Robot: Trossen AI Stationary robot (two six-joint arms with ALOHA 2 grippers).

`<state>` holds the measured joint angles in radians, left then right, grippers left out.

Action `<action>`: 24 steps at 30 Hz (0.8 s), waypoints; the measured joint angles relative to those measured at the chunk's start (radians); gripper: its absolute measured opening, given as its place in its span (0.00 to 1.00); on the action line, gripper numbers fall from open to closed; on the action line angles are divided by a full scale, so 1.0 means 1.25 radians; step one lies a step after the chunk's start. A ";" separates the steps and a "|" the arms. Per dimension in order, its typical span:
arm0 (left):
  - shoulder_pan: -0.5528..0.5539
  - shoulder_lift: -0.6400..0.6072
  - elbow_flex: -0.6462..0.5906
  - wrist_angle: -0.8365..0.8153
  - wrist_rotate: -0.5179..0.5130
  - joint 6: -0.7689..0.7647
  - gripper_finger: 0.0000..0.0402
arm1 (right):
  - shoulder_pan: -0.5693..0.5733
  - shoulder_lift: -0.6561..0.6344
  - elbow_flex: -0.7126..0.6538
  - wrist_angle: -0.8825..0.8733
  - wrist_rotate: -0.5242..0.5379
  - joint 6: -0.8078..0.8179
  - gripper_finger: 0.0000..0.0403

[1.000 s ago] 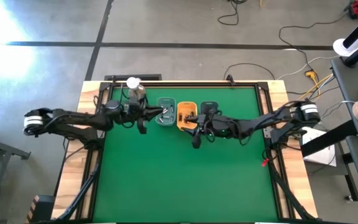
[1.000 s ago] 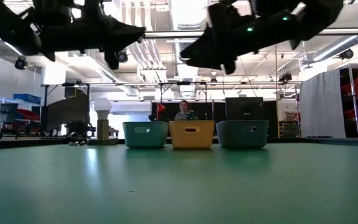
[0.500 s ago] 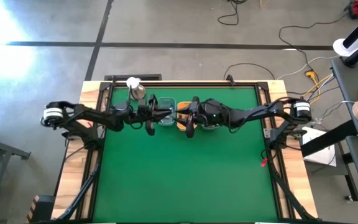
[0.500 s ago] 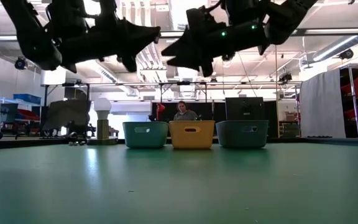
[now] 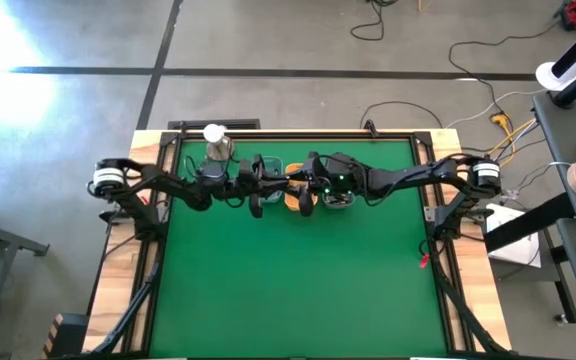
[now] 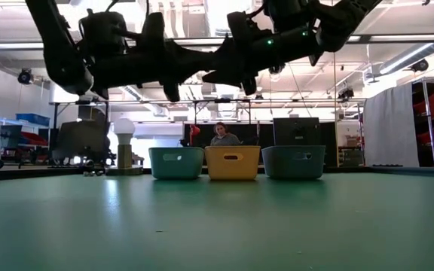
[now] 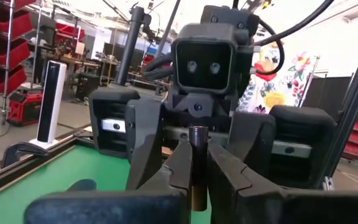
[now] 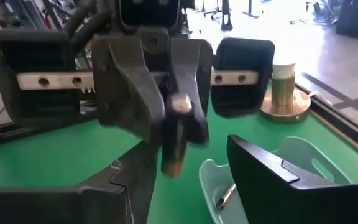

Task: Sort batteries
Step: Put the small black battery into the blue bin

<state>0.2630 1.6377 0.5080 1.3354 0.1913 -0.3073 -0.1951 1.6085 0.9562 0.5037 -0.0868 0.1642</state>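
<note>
Above the far half of the green table (image 5: 298, 290), the 2 grippers meet tip to tip. The left gripper (image 8: 178, 124) is clenched on a battery (image 8: 174, 144), held upright between its fingers. The right gripper (image 7: 193, 163) faces it, fingers parted on either side of that battery. Beyond, along the far edge, stand 3 small trays (image 6: 231, 162); more batteries (image 8: 225, 195) lie in the teal tray (image 8: 303, 160).

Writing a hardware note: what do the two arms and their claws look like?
Both arms are dark and jointed, each with a white band near its elbow and loose black cables. The right arm shows small green lights. The left claw and right claw have blocky black housings, silvery rails and tapering dark fingers.
</note>
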 joint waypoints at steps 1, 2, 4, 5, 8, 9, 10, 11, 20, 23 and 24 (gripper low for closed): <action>0.000 0.007 0.003 0.003 0.000 -0.001 0.02 | 0.000 0.000 0.000 -0.003 0.000 0.000 0.46; 0.000 0.012 0.003 0.008 0.000 -0.005 0.02 | 0.000 -0.001 -0.001 -0.004 0.000 0.000 0.45; 0.001 0.021 0.002 0.026 0.000 -0.012 0.02 | 0.000 -0.002 -0.001 -0.004 0.000 0.001 0.42; 0.000 0.024 -0.001 0.031 0.000 -0.014 0.02 | 0.000 -0.003 -0.001 -0.007 0.000 0.005 0.40; 0.000 0.024 -0.009 0.035 0.000 -0.019 0.02 | -0.001 -0.003 0.002 -0.024 -0.002 0.016 0.32; 0.001 0.024 -0.012 0.034 -0.001 -0.019 0.02 | -0.001 -0.004 0.005 -0.031 -0.004 0.016 0.28; 0.001 0.024 -0.013 0.033 -0.001 -0.019 0.02 | -0.001 -0.004 0.005 -0.032 -0.004 0.017 0.24; 0.001 0.024 -0.015 0.033 -0.002 -0.019 0.03 | -0.001 -0.004 0.005 -0.033 -0.006 0.017 0.19; 0.014 -0.003 -0.050 0.031 0.013 0.003 0.24 | -0.002 -0.013 0.105 -0.279 0.010 -0.043 0.07; 0.037 -0.062 -0.103 0.034 0.014 0.031 0.32 | -0.005 -0.013 0.193 -0.503 0.013 -0.088 0.07; 0.046 -0.089 -0.126 0.034 0.014 0.044 0.34 | -0.009 -0.013 0.225 -0.597 0.012 -0.109 0.07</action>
<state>0.3201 1.5265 0.3509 1.3777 0.2084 -0.2529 -0.2068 1.5925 1.2372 -0.2430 -0.0715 0.0274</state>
